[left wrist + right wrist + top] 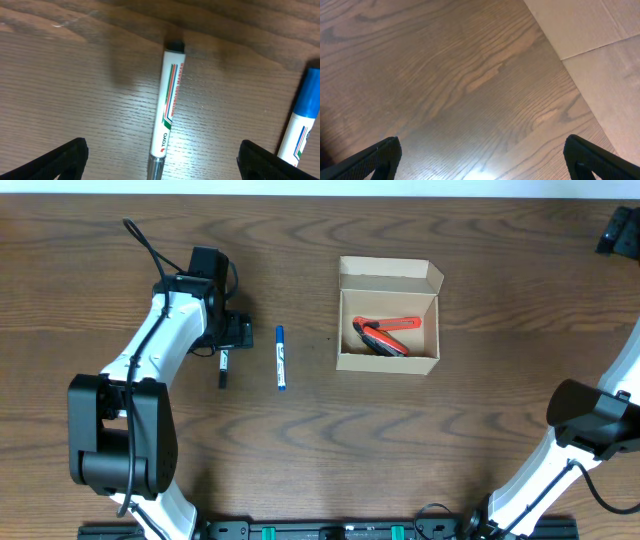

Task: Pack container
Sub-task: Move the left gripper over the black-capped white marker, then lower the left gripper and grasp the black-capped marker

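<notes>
The container (pixel 387 363), a light-tan cardboard box with its flap lid open at the back, sits right of centre. Two red utility knives lie inside it. A white marker with a black cap (pixel 224 368) lies on the table, and a blue marker (pixel 281 358) lies to its right. My left gripper (pixel 233 332) is open just above the white marker (pixel 169 105), one finger on each side and not touching it. The blue marker (pixel 302 120) is at the right edge of the left wrist view. My right gripper (pixel 620 230) is open and empty at the far right corner.
The right wrist view shows my right gripper (pixel 482 155) over bare wood near the table's edge, with pale floor (pixel 590 30) beyond. The arms' bases stand at the front left and front right.
</notes>
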{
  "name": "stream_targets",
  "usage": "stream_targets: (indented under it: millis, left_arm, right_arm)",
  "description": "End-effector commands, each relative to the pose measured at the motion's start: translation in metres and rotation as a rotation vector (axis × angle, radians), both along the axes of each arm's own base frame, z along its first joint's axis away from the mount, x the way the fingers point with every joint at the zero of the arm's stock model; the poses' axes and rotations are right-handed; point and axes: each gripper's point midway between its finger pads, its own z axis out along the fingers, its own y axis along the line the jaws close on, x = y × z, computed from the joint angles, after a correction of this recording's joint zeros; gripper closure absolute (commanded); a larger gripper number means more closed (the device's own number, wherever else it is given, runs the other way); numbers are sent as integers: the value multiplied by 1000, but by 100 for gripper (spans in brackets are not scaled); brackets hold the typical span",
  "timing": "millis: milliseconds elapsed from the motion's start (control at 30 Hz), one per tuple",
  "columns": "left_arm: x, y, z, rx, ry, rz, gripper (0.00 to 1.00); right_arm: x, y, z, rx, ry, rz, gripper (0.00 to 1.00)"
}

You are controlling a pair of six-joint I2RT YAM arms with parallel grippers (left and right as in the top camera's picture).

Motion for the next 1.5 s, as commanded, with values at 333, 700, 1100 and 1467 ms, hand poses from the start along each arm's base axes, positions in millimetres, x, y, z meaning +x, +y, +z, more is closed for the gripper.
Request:
stream_targets:
  millis: [333,700,1100,1467]
  left_arm:
    - [-9,-2,-17,-62,43,-38,5]
    - [-18,5,-30,-52,62,-36,5]
    - [-30,6,-45,-48,101,-44,5]
    - [-28,6,-45,-44,95,-55,5]
  right_arm:
    - [-6,1,12,-7,-29,-16,1]
    - [-6,1,12,-7,-29,-16,1]
    - [-6,1,12,-7,-29,-16,1]
    - [-6,1,12,-7,-28,-16,1]
